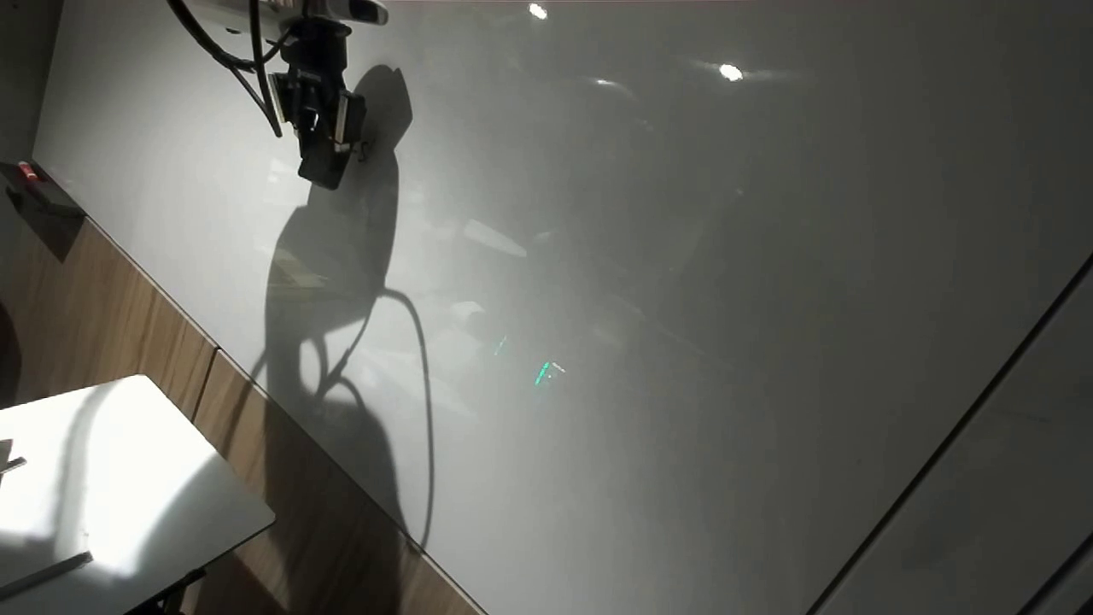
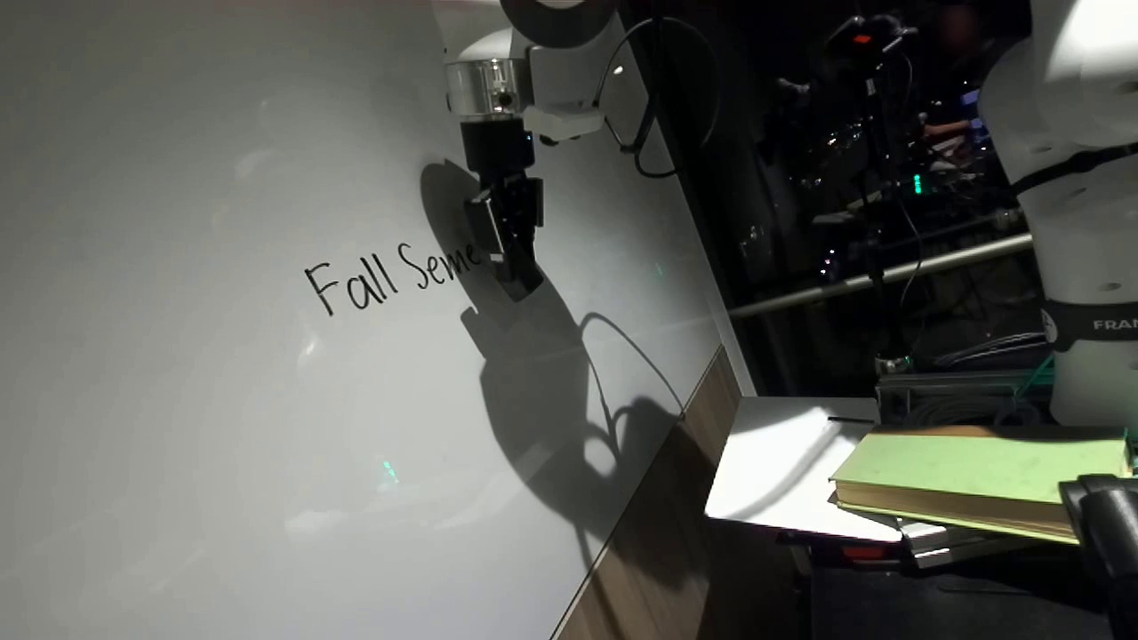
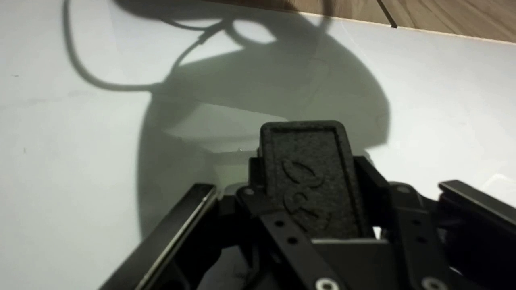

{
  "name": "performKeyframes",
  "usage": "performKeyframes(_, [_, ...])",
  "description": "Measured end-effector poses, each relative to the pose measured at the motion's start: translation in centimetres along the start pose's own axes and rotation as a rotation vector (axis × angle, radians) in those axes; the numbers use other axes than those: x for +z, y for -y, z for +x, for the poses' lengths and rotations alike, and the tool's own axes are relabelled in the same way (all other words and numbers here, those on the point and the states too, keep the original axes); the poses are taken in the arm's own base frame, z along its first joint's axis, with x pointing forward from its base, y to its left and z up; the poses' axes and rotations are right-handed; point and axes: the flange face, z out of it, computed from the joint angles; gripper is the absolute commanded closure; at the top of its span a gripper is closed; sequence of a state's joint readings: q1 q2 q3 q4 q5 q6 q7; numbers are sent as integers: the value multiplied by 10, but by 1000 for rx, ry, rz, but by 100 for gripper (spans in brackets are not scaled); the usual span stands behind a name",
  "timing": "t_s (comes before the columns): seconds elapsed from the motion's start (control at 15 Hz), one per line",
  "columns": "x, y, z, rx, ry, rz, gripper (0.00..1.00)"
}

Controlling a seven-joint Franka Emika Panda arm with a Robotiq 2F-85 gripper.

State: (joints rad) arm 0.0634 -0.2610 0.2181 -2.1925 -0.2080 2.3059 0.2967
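Whiteboard (image 2: 222,400) glossy, shadowed; wood panel (image 1: 111,312) bordering; room (image 2: 791,258) dark; claw (image 3: 308,177) clamped on dark eraser (image 3: 312,157).

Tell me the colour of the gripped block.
The block is dark grey, faintly speckled; the wrist view shows it best.

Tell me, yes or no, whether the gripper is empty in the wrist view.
No, the wrist view shows a dark block clamped between the jaws of the gripper.

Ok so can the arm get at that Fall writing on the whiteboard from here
Probably yes: the end effector, gripping a dark block, appears right by the end of the writing, with nothing visible in the way.
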Motion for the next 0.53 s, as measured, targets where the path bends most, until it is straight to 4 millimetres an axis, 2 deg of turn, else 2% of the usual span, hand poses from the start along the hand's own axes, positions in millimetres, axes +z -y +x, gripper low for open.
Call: performKeyframes(0.53, [-1, 18, 17, -40, -38, -17, 69])
